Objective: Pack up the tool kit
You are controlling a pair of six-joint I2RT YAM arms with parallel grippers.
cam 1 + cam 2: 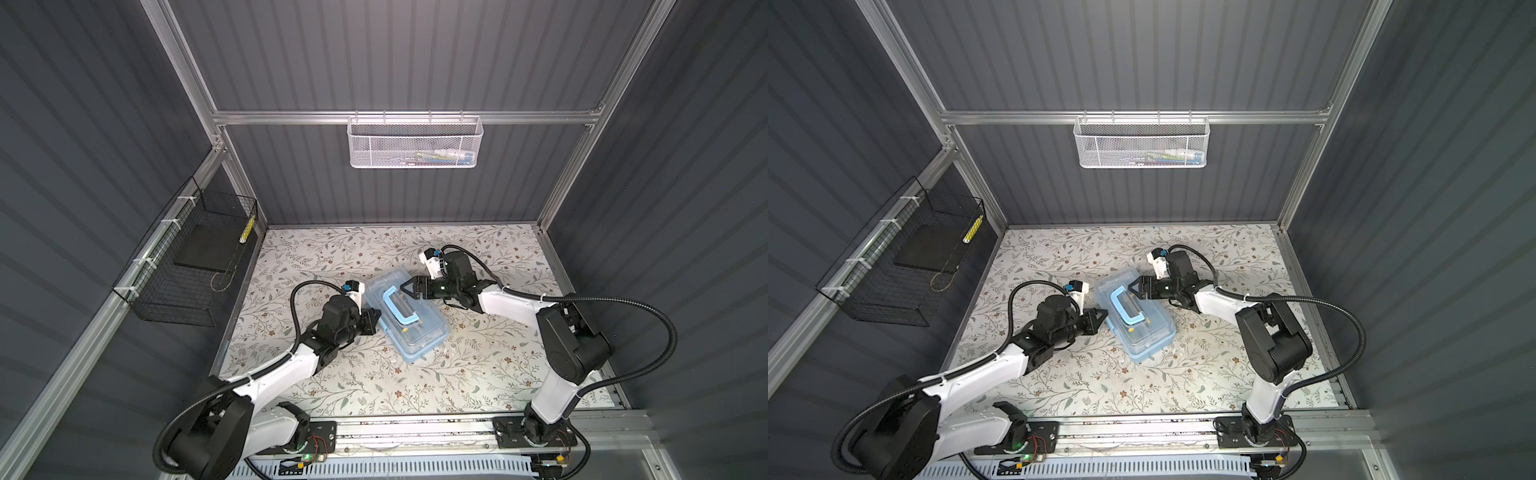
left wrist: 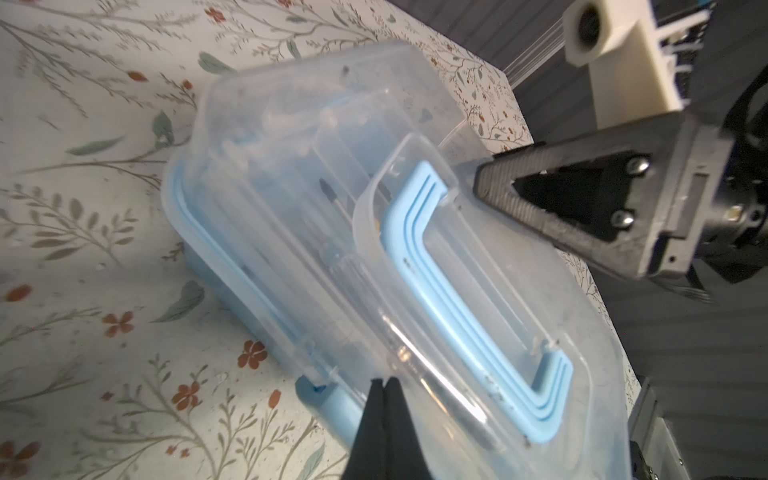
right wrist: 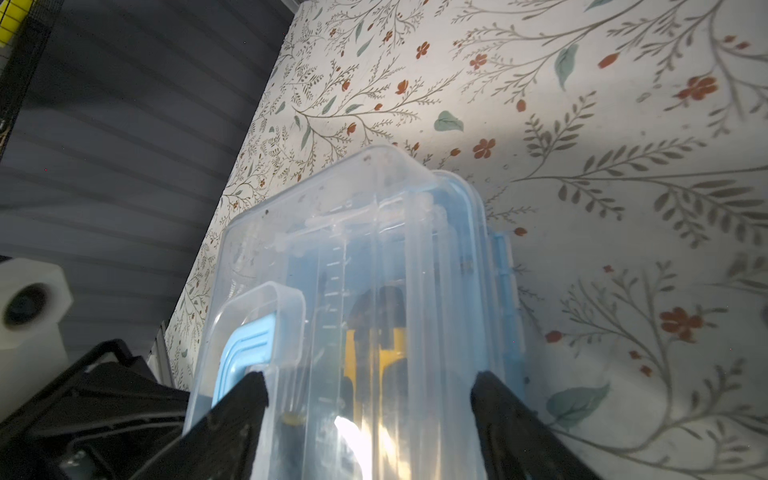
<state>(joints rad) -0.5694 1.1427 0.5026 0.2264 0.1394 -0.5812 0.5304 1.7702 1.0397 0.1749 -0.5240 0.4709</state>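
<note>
Nearest the lens in the left wrist view, the left gripper [image 2: 384, 382]: two black fingers pressed together with nothing between them, so it is clenched and empty. The tips sit at the long rim of the tool kit [image 2: 332, 208], just beside the blue latch [image 2: 328, 405]. Whether they touch the rim I cannot tell.

In both top views the tool kit [image 1: 419, 332] lies flat on the flowered table [image 1: 374, 382], about mid-table and set at a slant, between the two grippers. The clear lid [image 2: 270, 137] lies over the light-blue base; whether it is latched I cannot tell. The pale-blue handle [image 2: 432, 274] is folded flat in its recess on the lid. A yellow-and-black tool [image 3: 374, 345] shows through the plastic, and other contents are too blurred to name.

The right gripper [image 3: 368, 384] has its jaws spread wide and grasps nothing. In the right wrist view both fingers hang over the short end of the lid, one by the handle recess and the other nearer the far long edge. In the left wrist view one fingertip [image 2: 488, 183] stands over the lid's top by its far long side, close to the handle's end — contact not clear.

Surroundings, top view:
- A white mesh basket [image 1: 411, 143] hangs on the back rail, with small items inside that are too small to make out.
- A black wire basket [image 1: 183, 266] is fixed to the left wall and holds a dark flat slab [image 1: 203, 249] and a yellow stick [image 1: 248, 228] at its far end.
- Both baskets are well apart from the tool kit.
</note>
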